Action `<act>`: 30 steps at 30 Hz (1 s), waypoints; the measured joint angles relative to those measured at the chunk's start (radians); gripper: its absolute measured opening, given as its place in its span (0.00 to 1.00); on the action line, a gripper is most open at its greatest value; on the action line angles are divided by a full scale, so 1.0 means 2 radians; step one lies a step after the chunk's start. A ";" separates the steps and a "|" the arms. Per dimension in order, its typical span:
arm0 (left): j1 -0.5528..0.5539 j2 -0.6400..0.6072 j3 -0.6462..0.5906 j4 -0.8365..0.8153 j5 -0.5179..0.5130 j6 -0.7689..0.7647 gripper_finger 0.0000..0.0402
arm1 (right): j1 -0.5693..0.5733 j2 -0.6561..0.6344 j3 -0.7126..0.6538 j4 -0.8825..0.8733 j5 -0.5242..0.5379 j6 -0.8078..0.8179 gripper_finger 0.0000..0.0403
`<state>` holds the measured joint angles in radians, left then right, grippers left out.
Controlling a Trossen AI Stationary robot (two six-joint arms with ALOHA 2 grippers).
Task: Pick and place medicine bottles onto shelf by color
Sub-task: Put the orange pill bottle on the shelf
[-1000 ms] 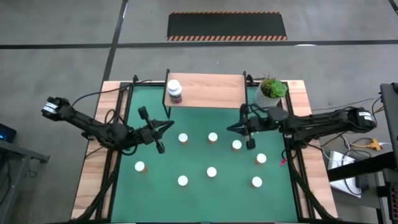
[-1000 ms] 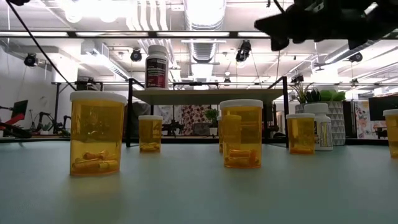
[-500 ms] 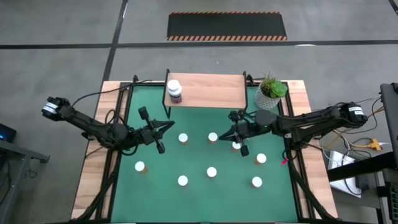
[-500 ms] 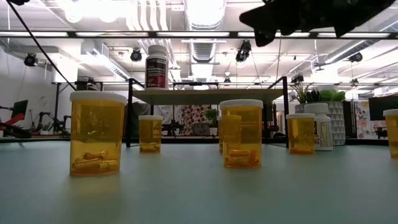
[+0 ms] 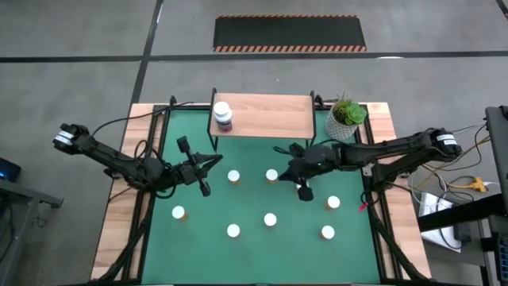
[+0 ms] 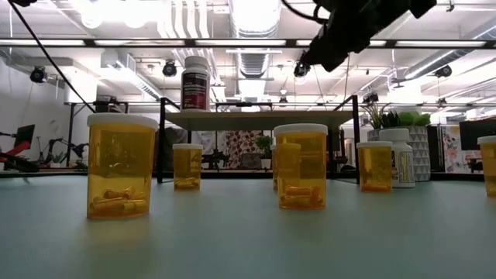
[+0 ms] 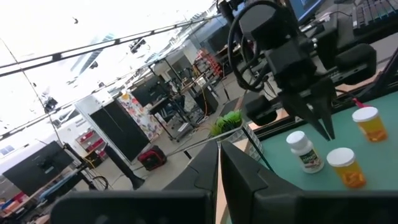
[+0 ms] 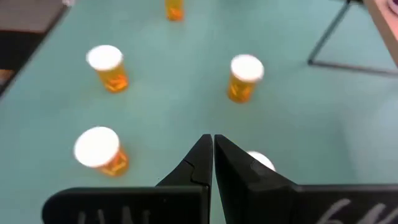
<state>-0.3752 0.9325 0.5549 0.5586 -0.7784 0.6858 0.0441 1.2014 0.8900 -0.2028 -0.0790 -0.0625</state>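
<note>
High view: your right gripper (image 5: pixel 302 189) hangs closed and empty over the green mat (image 5: pixel 198 222), right above an orange bottle that it hides; another orange bottle (image 5: pixel 271 175) stands just beside it. Your left gripper (image 5: pixel 203 186) waits closed at the mat's left side. The white-and-dark bottle (image 5: pixel 223 115) already stands on the shelf (image 5: pixel 270 117); the other orange bottles are scattered over the mat.

Low view: the nearest orange bottle (image 6: pixel 121 166) stands upright, and your right arm shows dark above the shelf.

Left wrist view: your left gripper's fingers (image 7: pixel 205 171) sit together, pointing across at the right arm.

Right wrist view: your right gripper's fingers (image 8: pixel 198 160) are pressed shut, a white cap (image 8: pixel 260 163) peeking out just behind them.

Risk: if you lower without opening first, the shut tips will likely strike the cap and tip that bottle into its neighbour.

Surface: smooth mat on a wooden desk (image 5: pixel 119 222); a knocked bottle would probably roll.

Room: an open workshop with bright ceiling lights; a potted plant (image 5: pixel 346 116) stands beside the shelf.
</note>
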 joint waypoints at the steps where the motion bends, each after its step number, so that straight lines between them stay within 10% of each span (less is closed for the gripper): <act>1: 0.000 0.000 0.000 0.000 -0.006 0.000 0.00 | 0.000 0.006 0.009 -0.013 0.008 0.006 0.02; 10: 0.000 -0.004 0.001 0.001 -0.060 -0.012 0.00 | 0.000 0.080 0.094 -0.104 0.041 0.000 0.11; 30: -0.001 -0.003 0.001 0.000 -0.190 -0.012 0.00 | 0.000 0.229 0.199 -0.220 0.094 0.010 0.76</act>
<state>-0.3767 0.9257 0.5560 0.5591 -1.1580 0.6609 0.0433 1.6602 1.2881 -0.6433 0.1083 -0.0434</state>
